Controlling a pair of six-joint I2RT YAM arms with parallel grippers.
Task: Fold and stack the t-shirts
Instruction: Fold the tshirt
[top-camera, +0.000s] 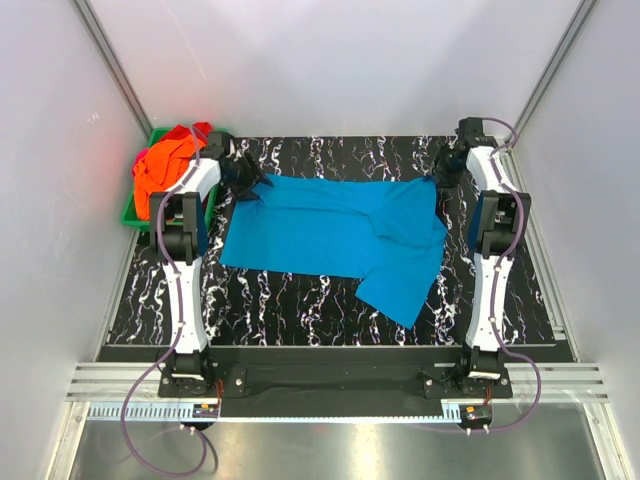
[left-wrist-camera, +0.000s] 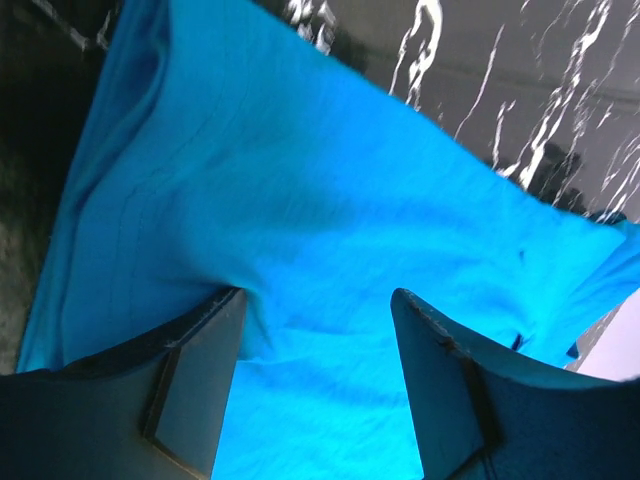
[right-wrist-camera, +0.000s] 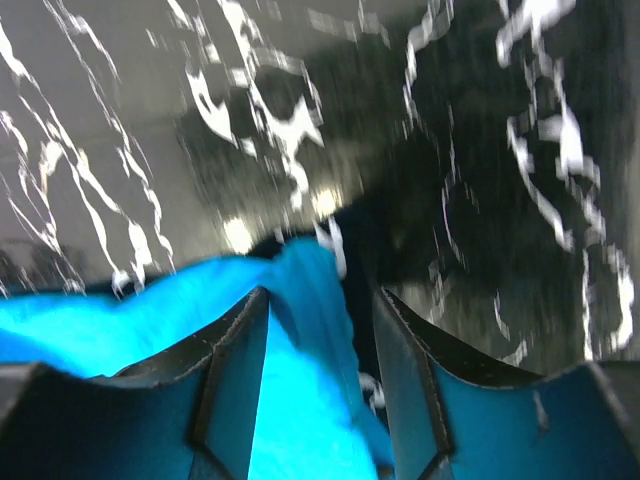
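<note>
A turquoise-blue t-shirt (top-camera: 340, 235) lies spread on the black marbled table (top-camera: 300, 300), with one part folded down toward the front right. My left gripper (top-camera: 248, 185) is at the shirt's far left corner. In the left wrist view the gripper (left-wrist-camera: 318, 300) is open, with blue cloth (left-wrist-camera: 300, 180) filling the space between and below the fingers. My right gripper (top-camera: 440, 180) is at the shirt's far right corner. In the right wrist view it (right-wrist-camera: 322, 295) is open, with the cloth's corner (right-wrist-camera: 300, 270) lying between the fingers. Orange (top-camera: 165, 170) and red (top-camera: 203, 130) t-shirts are heaped at the far left.
A green bin (top-camera: 128, 212) holds the orange and red heap at the table's far left corner, just behind my left arm. White walls with metal rails close in on both sides. The table's front edge (top-camera: 330, 350) runs just ahead of the arm bases.
</note>
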